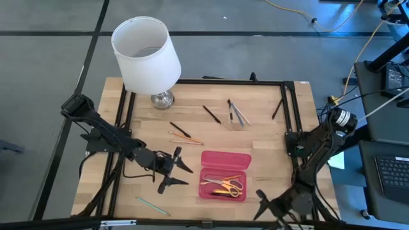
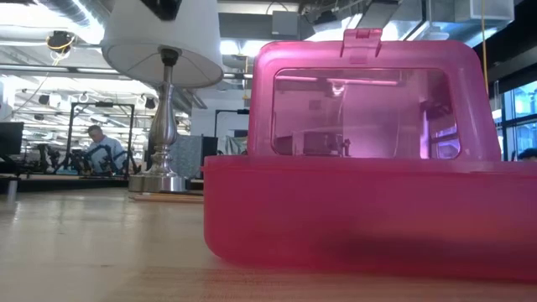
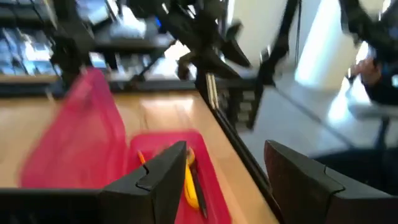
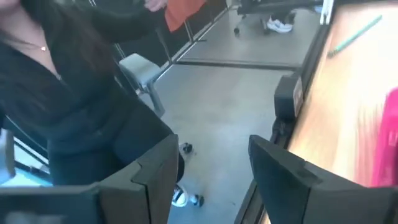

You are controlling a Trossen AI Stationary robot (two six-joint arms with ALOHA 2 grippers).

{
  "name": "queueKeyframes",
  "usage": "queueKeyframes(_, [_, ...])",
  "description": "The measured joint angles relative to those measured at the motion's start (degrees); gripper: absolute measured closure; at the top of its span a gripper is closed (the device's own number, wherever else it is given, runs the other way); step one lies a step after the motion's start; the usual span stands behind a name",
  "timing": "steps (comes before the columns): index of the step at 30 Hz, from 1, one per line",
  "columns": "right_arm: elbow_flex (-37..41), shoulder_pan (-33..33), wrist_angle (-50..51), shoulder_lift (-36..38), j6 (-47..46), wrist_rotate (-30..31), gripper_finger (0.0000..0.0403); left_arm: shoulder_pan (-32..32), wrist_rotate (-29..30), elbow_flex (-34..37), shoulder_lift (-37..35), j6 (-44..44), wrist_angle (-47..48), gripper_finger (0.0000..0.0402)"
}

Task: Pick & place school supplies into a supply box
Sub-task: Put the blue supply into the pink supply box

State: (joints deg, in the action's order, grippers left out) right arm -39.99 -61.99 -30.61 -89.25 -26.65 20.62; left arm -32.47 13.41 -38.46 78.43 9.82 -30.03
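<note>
We are starting at the table's near edge, where a teal pencil (image 1: 152,206) is lying by itself at the front left, its long axis running slantwise from the left toward the front right. At the front right edge, the right gripper (image 1: 267,206) is hanging over the table's rim with its fingers (image 4: 153,163) spread apart and nothing between them; in the right wrist view we are seeing mostly the floor and a person in dark clothes (image 4: 74,106) beyond the table.

A little farther in, the supply box (image 1: 225,174) is sitting open near the front centre, its long axis running left to right. Inside it the yellow-handled scissors (image 1: 225,186) are lying along that same axis, beside an orange pen whose ends we cannot make out. In the low view its lid (image 2: 369,101) is standing upright.

Just left of the box, the left gripper (image 1: 177,168) is pointing toward it, fingers (image 3: 163,171) apart and empty.

Farther back, an orange pencil and a black one (image 1: 182,132) are lying left of centre, slanting back-left to front-right. Beyond them a black pen (image 1: 211,114), a grey pair (image 1: 236,113) and another black pen (image 1: 277,109) are scattered apart toward the back. At the back left the lamp (image 1: 146,54) is standing upright.
</note>
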Motion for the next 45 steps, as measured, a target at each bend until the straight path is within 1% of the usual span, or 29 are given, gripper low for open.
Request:
queueKeyframes(2, [1.24,0.26,-0.55,-0.07,-2.07,-0.07,0.0205,-1.28,1.1,-4.67,0.19,1.54,11.0,0.0194])
queueKeyframes(3, [1.52,0.29,-0.7,-0.07,-3.62,-0.09,0.0205,-2.15,2.67,-7.13,0.25,2.86,17.6,0.0194])
queueKeyframes(5, [1.96,0.32,-0.98,-0.07,-5.4,-0.04,0.0205,-3.82,5.94,-12.07,1.1,6.91,29.82,0.0194])
queueKeyframes(7, [2.03,0.35,-0.94,-0.07,-6.07,-0.03,0.0205,-5.61,7.46,-15.91,2.01,11.78,40.0,0.0194])
queueKeyframes(8, [2.03,0.32,-1.04,-0.07,-6.08,-0.04,0.0205,-6.6,7.48,-17.53,2.64,14.6,43.79,0.0194])
queueKeyframes(10, [2.03,0.32,-1.12,-0.07,-6.03,-0.07,0.0205,-8.48,7.04,-19.63,4.2,19.88,47.22,0.0194])
queueKeyframes(15, [2.03,0.32,-0.83,-0.07,-5.12,0.26,0.0205,-13.01,6.05,-21.5,9.34,28.61,48.27,0.0194])
queueKeyframes(19, [2.03,0.32,-0.73,-0.07,-3.72,0.31,0.0205,-16.01,5.57,-22.96,15.27,30.16,48.2,0.0194])
queueKeyframes(21, [2.03,0.32,-0.73,-0.07,-3.72,0.42,0.0205,-17.13,4.11,-23.7,18.09,31.26,48.02,0.0194])
queueKeyframes(26, [2.01,0.32,-0.74,-0.09,-3.7,2.91,0.0205,-18.83,-1.52,-26.18,24.85,36.97,48.27,0.0194])
queueKeyframes(31, [2.01,0.32,-0.65,-0.09,-2.33,5.81,0.0205,-19.67,-4.25,-29.36,29.74,37.12,52.65,0.0194])
queueKeyframes(34, [2.01,0.32,-0.61,-0.11,-1.49,6.78,0.0205,-19.63,-4.26,-30.71,31.77,37.27,54.15,0.0194])
queueKeyframes(40, [2.01,0.32,-0.4,-0.11,-1.38,6.8,0.0205,-19.98,-2.99,-32.5,34.83,33.37,54.06,0.0196])
queueKeyframes(45, [2.01,0.32,-0.33,-0.11,-1.36,6.93,0.0205,-20.64,-2.71,-32.79,35.97,33.57,55.58,0.0222])
